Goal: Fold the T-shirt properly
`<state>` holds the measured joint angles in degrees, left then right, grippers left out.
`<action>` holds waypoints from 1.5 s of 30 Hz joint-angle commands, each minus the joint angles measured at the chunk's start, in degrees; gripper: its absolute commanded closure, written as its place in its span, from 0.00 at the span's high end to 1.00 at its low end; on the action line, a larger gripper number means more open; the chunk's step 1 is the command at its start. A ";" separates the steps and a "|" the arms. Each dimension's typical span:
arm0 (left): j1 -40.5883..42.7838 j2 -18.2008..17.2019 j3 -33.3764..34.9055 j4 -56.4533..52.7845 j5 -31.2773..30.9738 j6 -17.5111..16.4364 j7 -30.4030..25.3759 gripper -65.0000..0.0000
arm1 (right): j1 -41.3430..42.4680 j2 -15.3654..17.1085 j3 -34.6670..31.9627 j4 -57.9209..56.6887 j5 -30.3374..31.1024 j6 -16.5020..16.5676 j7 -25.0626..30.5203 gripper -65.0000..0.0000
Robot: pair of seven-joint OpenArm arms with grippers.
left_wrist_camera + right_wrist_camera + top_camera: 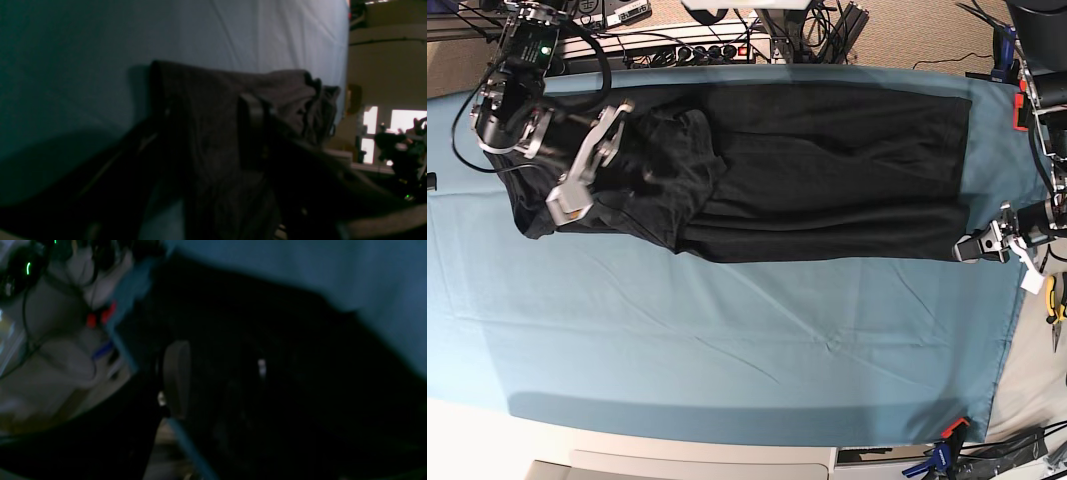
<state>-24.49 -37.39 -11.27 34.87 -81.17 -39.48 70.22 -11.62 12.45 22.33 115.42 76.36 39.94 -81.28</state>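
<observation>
The black T-shirt (827, 170) lies spread across the far half of the teal table cloth (727, 340), plain side up. Its left end is bunched and folded over. My right gripper (567, 205) is in the air above that bunched left end. In the right wrist view one grey finger (176, 380) shows with dark fabric (267, 323) filling the gap beside it. My left gripper (972, 247) is at the shirt's near right hem corner. In the left wrist view one finger (250, 133) hovers above the shirt (206, 100).
A power strip and cables (677, 45) lie along the far edge. Yellow-handled pliers (1052, 300) lie off the cloth's right edge. Clamps (947, 445) hold the near right corner. The cloth's near half carries only creases.
</observation>
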 commanded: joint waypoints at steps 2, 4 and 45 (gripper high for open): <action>-1.36 -2.47 -0.17 0.81 -1.49 -0.52 -0.44 0.42 | 2.03 -1.14 3.34 0.96 -0.55 0.06 1.28 0.40; -1.36 -3.17 -0.17 0.81 -1.49 -0.52 0.15 0.42 | 3.15 -2.51 6.08 0.96 -2.47 0.06 1.28 0.40; 11.45 0.28 5.68 0.85 -3.83 -0.02 6.54 0.42 | 3.85 -3.26 9.22 0.94 -5.92 0.06 3.56 0.40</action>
<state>-14.26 -39.51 -6.87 36.45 -88.07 -40.95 72.99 -8.40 8.58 31.44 115.42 68.99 39.92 -79.44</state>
